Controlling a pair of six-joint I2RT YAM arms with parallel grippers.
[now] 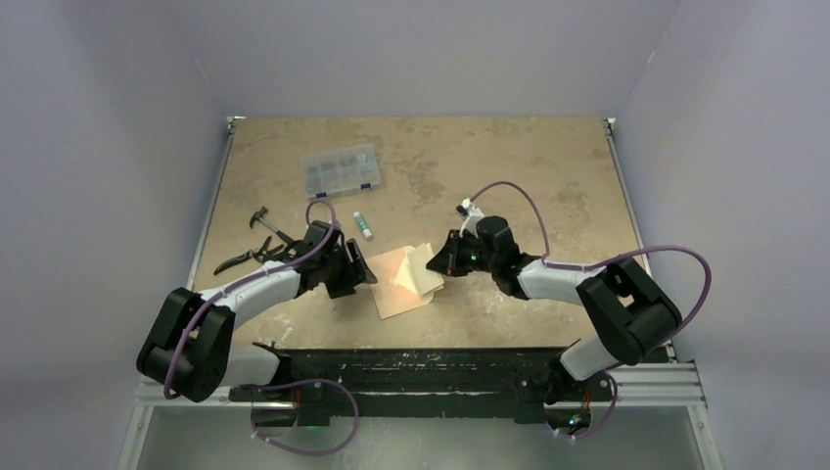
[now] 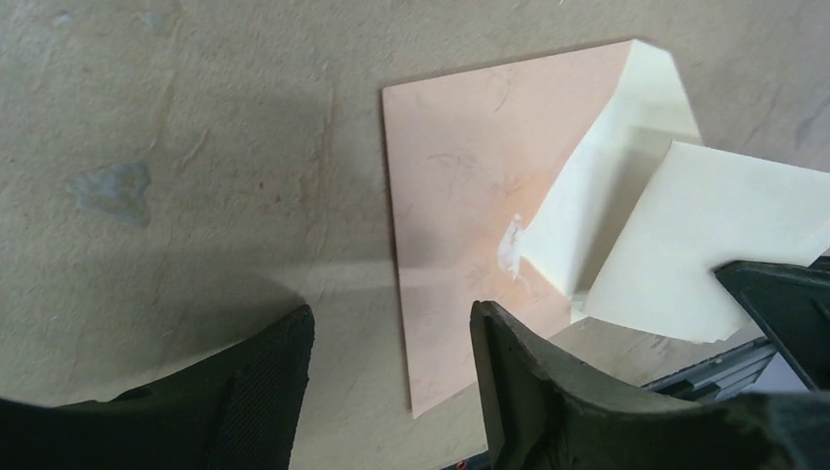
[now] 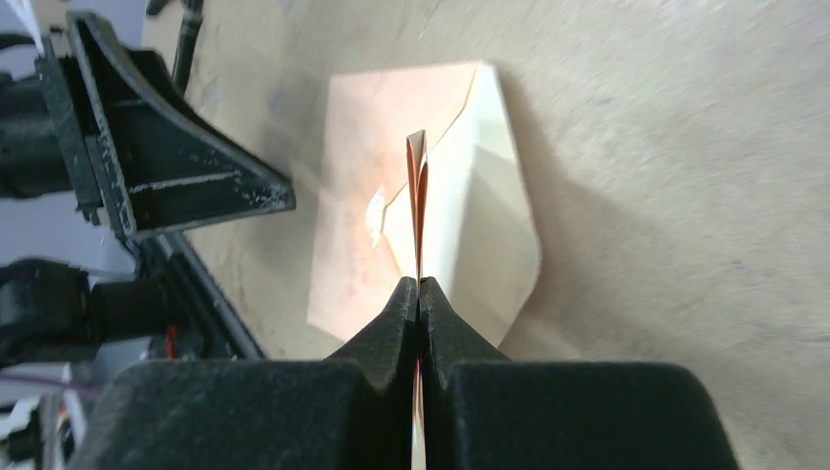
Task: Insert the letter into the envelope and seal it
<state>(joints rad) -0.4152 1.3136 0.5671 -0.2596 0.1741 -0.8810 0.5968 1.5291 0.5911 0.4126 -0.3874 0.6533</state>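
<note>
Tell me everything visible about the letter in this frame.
The letter is a thin sheet folded double, pale cream outside with salmon showing inside the fold. The right gripper is shut on one edge, holding it on edge over the open cream flap of the envelope. Whether they touch cannot be told.

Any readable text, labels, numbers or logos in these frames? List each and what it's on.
No text can be read in any view.
Small white glue stick with green band: label, if any, too small to read.
Salmon-pink paper envelope: faint leafy print only, no words.
Folded paper letter: visible cream face blank.
Clear plastic compartment box: nothing legible.
</note>
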